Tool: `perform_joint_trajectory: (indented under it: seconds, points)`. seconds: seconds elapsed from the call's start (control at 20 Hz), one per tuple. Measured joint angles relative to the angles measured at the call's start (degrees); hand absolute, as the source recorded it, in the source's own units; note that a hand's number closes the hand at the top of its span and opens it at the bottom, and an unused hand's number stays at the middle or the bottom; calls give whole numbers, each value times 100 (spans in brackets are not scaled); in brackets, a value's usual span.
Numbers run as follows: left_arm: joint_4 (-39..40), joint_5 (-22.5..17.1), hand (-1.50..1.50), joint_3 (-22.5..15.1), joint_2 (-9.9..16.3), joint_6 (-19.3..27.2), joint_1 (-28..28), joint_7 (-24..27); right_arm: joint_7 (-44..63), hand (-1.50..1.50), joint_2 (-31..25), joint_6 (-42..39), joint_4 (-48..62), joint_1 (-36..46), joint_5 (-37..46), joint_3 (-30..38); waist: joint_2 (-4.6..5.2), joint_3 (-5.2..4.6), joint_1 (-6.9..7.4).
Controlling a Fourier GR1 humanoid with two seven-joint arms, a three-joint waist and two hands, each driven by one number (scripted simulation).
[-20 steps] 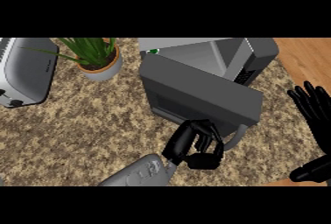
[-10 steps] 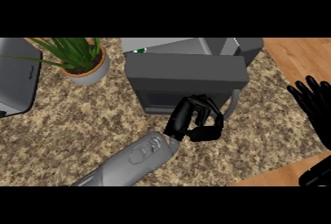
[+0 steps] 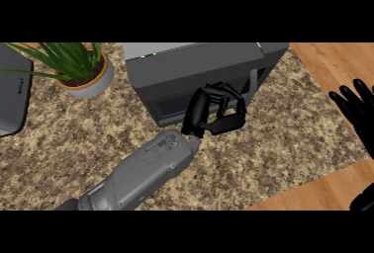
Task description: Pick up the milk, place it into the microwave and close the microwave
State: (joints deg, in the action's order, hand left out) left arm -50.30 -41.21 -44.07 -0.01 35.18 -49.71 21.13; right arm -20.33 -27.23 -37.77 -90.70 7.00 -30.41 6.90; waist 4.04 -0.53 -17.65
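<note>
Milk not visible in the head view; can't tell where it is. Microwave [image 3: 194,74] sits at the top centre of the surface, a dark grey box seen from above, its door face turned toward the viewer and looking closed or nearly so, with a lighter grey strip along its back top edge. Dark window panel shows on the front low left.

Left hand [image 3: 217,111] is right against the microwave's front face, fingers curled inward, nothing visibly held in them; whether it actually touches the door can't be told for sure. Grey forearm runs from the lower left of the view up to that hand, crossing the speckled surface [image 3: 292,133].

Right hand [image 3: 355,106] shows at the right edge, fingers straight and spread, pointing up, resting over the border between the surface and the wood floor [image 3: 329,59]. It is well apart from the microwave. A dark bit of the same arm shows at the lower right corner.

Potted plant [image 3: 80,66] stands left of the microwave, near it but not touching: long green leaves, light grey pot. A grey appliance [image 3: 13,94] is cut off by the left edge, beside the plant.
</note>
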Motion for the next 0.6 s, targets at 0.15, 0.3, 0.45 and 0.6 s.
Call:
perform_joint_trajectory:
  seconds: [0.15,0.3,0.45,0.6]
  points:
    - [130,-171,150,77,-1,-42,-104,160,93,-150,-80,-32,-37,61,-125,25,26,6,-61]
    - [148,-332,150,87,0,-54,-101,332,162,-150,-123,-44,-81,139,-220,29,34,13,-94]
    - [183,-460,150,88,0,-65,-97,511,224,-150,-185,-66,-118,194,-321,54,35,19,-127]
    - [212,-573,150,82,-1,-91,-97,676,300,-150,-238,-79,-153,254,-435,65,41,22,-147]
